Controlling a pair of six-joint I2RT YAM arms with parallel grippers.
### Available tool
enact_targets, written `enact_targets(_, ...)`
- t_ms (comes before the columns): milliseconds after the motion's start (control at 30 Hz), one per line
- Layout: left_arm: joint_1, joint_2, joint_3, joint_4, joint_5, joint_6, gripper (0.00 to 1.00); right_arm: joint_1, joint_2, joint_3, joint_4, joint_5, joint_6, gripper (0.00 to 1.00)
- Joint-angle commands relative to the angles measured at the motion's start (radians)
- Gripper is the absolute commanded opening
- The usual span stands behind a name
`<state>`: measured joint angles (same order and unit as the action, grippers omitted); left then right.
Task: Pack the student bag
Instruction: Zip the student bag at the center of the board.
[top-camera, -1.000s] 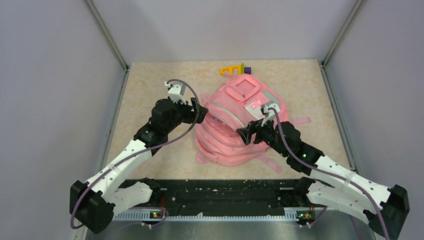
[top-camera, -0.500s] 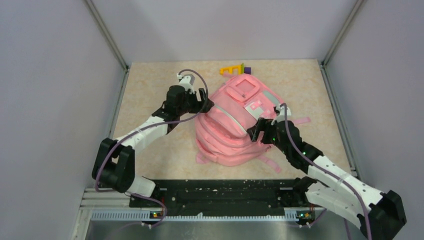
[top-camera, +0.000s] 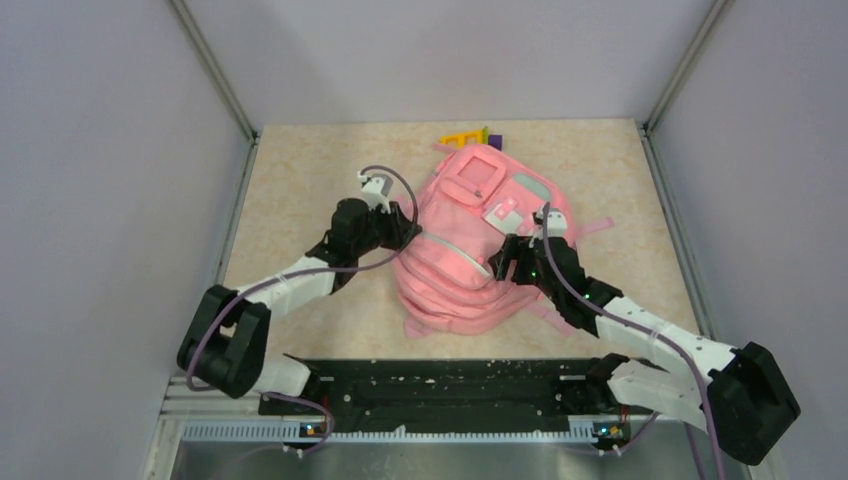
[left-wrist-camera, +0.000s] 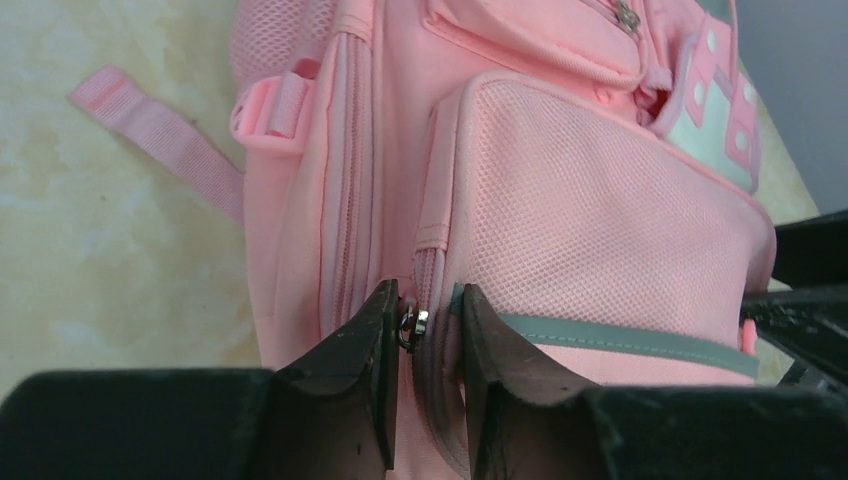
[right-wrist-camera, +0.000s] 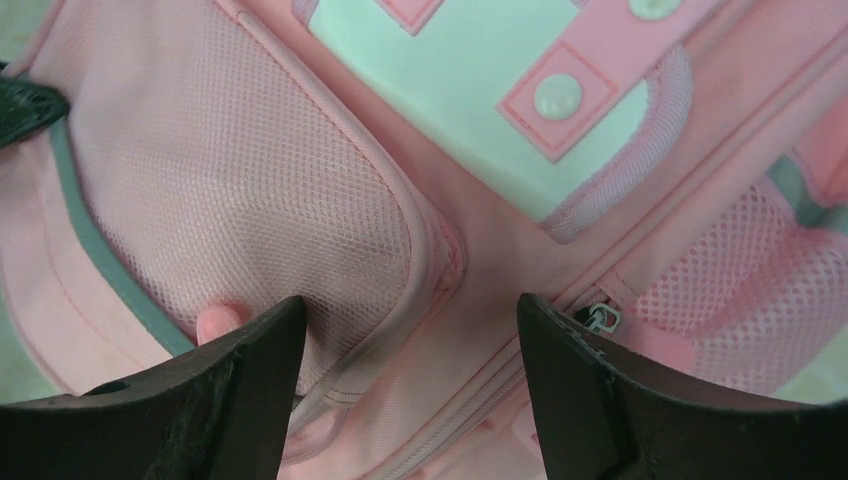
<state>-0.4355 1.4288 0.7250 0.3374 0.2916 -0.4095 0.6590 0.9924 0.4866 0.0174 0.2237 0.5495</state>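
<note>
The pink student bag lies in the middle of the table, its white patch facing up. My left gripper is at the bag's left side. In the left wrist view its fingers stand close together, pinching a zipper seam of the bag, with the metal zip pull against the left finger. My right gripper sits on the bag's right front. In the right wrist view it is open wide over the mesh pocket, with a second zip pull by its right finger.
A yellow plastic piece and a purple block lie just behind the bag at the far edge. Grey walls close in the table on three sides. A pink strap trails to the bag's right.
The left gripper's jaws have closed onto the bag's left zipper seam. The bag has shifted and bunched up, its top swung a little left. The right gripper has moved slightly lower on the bag.
</note>
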Motion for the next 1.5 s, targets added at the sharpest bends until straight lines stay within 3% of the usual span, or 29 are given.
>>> enact_targets(0, -0.097, -0.126, -0.140, -0.047, -0.008, -0.045, 0.24, -0.010, 0.084, 0.065, 0.019, 0.159, -0.084, 0.74)
enact_targets(267, -0.185, -0.407, -0.319, 0.001, -0.085, -0.216, 0.30, -0.066, 0.182, 0.175, 0.041, 0.160, -0.181, 0.74)
enact_targets(467, -0.183, -0.580, -0.267, -0.309, -0.269, -0.085, 0.62, -0.088, 0.121, 0.254, -0.089, 0.064, -0.240, 0.79)
enact_targets(600, -0.178, -0.631, -0.231, -0.407, -0.282, 0.019, 0.75, -0.088, 0.021, 0.250, -0.191, -0.045, -0.224, 0.79)
enact_targets(867, -0.170, -0.595, -0.213, -0.382, -0.120, 0.198, 0.71, -0.088, -0.174, 0.168, -0.259, -0.183, -0.189, 0.79)
enact_targets(1000, -0.169, -0.622, -0.287, -0.264, -0.149, 0.269, 0.71, -0.088, -0.207, 0.164, -0.278, -0.203, -0.190, 0.79)
enact_targets(1233, -0.170, -0.600, -0.294, -0.209, -0.256, 0.339, 0.71, -0.088, -0.149, 0.147, -0.215, -0.231, -0.180, 0.79)
enact_targets(1467, -0.170, -0.553, -0.252, -0.233, -0.224, 0.368, 0.69, -0.088, 0.000, 0.131, -0.119, -0.243, -0.150, 0.68)
